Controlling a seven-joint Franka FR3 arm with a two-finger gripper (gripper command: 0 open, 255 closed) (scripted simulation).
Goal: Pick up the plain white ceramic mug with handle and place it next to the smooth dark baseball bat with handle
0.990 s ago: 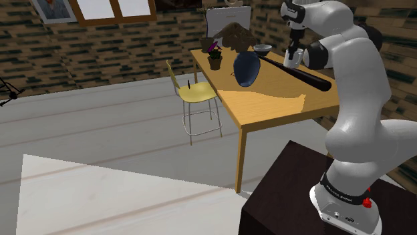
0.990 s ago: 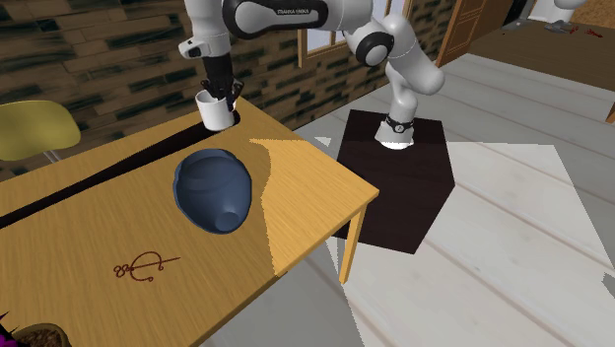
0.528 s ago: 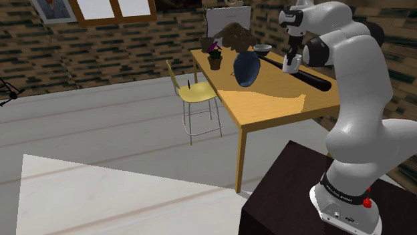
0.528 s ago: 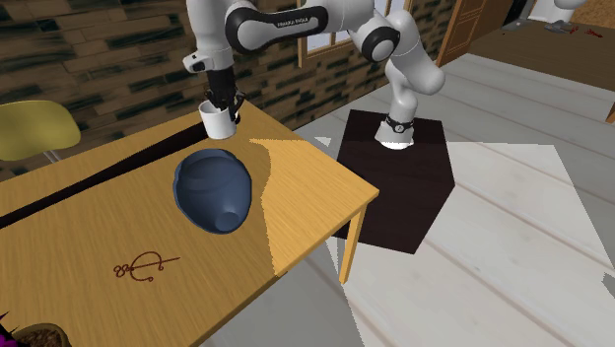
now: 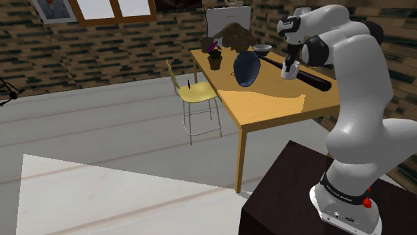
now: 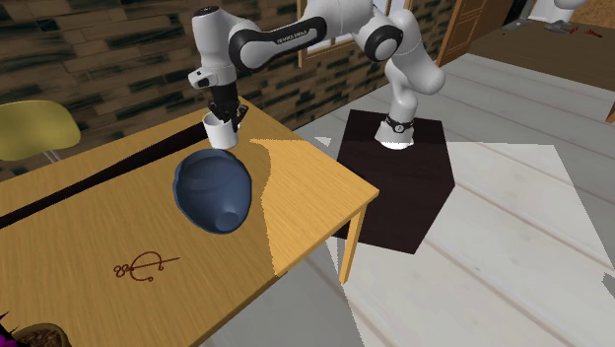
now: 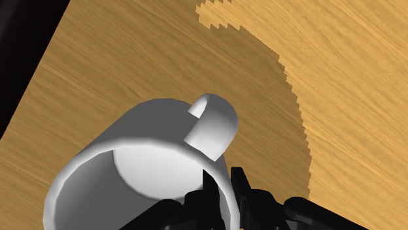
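mug has dropped lower, closing on the table by the bat
shoulder view: gripper [image 5: 289, 64] clamps the white mug [image 5: 288, 71] just beside the dark bat [image 5: 309, 79], over the wooden table [image 5: 267, 107]. second exterior view: mug [image 6: 220, 130] hangs low under the gripper [image 6: 226, 115]. wrist view: fingers [image 7: 208, 189] pinch the mug [image 7: 131, 163] at its rim near the handle; whether its base touches wood is unclear. placing seems underway; next, ease down level, then let go.

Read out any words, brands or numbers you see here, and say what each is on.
"FRANKA EMIKA", barely legible: on the arm's white forearm.
Lettering on the arm's base ring: too small to read.
Dark squiggle on the table: a mark, not letters.
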